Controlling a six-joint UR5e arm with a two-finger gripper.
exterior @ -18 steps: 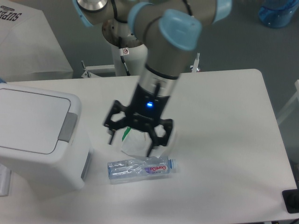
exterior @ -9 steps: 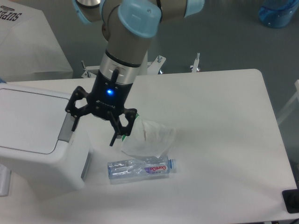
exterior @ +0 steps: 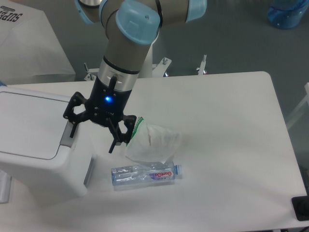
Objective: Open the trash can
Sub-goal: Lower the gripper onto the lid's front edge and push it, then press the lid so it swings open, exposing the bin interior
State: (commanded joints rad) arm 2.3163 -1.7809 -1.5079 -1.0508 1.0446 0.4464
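The trash can [exterior: 34, 140] is a large white boxy bin at the table's left, its flat lid [exterior: 26, 123] down. Its grey push tab [exterior: 66, 137] is on the right edge, partly hidden by a finger. My gripper [exterior: 91, 141] is open and empty, hanging just over the bin's right edge. The left finger [exterior: 72, 126] is above the tab. The right finger [exterior: 115, 141] is off the bin, over the table.
A clear plastic bottle [exterior: 145, 174] lies on the table right of the bin. A crumpled clear bag with a green strip [exterior: 152, 140] lies just behind it. A black object [exterior: 301, 208] is at the table's front right corner.
My gripper has moved left, from above the bag and bottle to the bin's right edge by the tab. It stayed open. The lid has not moved.
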